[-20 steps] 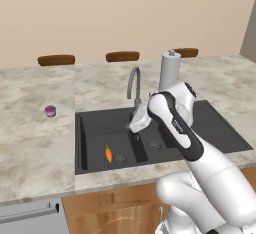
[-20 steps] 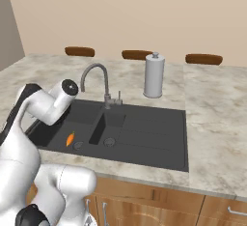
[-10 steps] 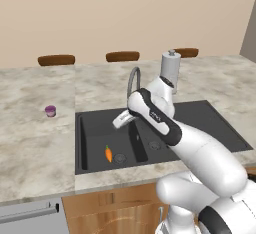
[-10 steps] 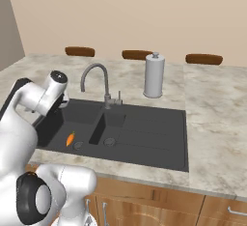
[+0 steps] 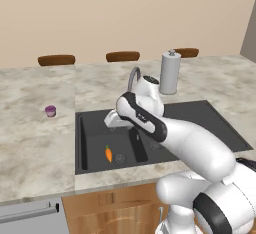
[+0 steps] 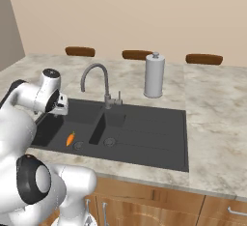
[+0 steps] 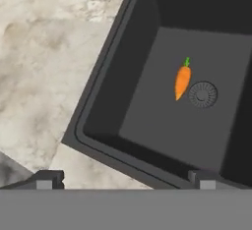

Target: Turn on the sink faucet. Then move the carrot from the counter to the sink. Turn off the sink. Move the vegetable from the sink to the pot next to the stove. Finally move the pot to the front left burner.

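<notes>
The orange carrot (image 5: 108, 153) (image 6: 71, 138) (image 7: 182, 81) lies on the floor of the left, larger bowl of the dark sink (image 5: 210, 123) (image 6: 154, 133) (image 7: 123, 76), right beside the round drain (image 7: 203, 94). My gripper (image 5: 112, 119) (image 6: 60, 106) (image 7: 125, 181) hangs open and empty above that bowl's near-left corner, well clear of the carrot. The grey gooseneck faucet (image 5: 134, 75) (image 6: 99, 75) stands behind the sink, partly covered by my arm in the left base view. The marbled counter (image 5: 35, 138) (image 6: 217, 123) (image 7: 44, 52) surrounds the sink. The pot and stove are out of view.
A white paper-towel roll (image 5: 170, 73) (image 6: 154, 75) stands on the counter behind the sink's right side. A small purple cup (image 5: 50, 110) sits on the counter to the left of the sink. Brown chair backs (image 5: 122, 56) line the far counter edge.
My arm has swung left, from above the sink's divider to above the left bowl, with the gripper staying open. The carrot has not moved.
</notes>
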### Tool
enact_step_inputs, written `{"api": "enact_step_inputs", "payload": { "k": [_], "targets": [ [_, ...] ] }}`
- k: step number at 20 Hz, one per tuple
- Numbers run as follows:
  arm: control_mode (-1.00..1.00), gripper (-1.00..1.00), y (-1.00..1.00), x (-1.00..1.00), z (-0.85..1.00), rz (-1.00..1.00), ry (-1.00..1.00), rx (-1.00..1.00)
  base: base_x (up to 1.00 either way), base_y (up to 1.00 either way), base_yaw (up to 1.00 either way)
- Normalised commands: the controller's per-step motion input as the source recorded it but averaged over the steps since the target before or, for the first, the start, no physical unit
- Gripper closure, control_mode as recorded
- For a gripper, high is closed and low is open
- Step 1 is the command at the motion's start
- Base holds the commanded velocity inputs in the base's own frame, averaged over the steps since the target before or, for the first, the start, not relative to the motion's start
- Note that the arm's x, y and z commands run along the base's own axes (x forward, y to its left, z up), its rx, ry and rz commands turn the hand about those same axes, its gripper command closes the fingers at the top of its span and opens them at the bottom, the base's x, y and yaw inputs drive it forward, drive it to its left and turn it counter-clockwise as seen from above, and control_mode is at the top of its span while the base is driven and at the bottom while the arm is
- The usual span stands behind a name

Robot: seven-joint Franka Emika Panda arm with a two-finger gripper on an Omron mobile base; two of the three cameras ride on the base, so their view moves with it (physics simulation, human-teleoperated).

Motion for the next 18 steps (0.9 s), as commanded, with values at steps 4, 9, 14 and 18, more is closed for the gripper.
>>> {"api": "enact_step_inputs", "payload": {
  "k": [4, 9, 14, 18],
  "targets": [
    [-1.0, -1.0, -0.11, 0.08, -0.48, -0.19, 0.14, -0.05, 0.0, 0.0, 0.0],
    [-1.0, -1.0, -0.04, 0.27, -0.49, -0.13, 0.08, -0.07, 0.0, 0.0, 0.0],
    [-1.0, -1.0, 0.0, 0.19, -0.42, -0.08, 0.08, -0.1, 0.0, 0.0, 0.0],
    [-1.0, -1.0, 0.0, 0.33, -0.41, -0.05, 0.05, -0.09, 0.0, 0.0, 0.0]
  ]
}}
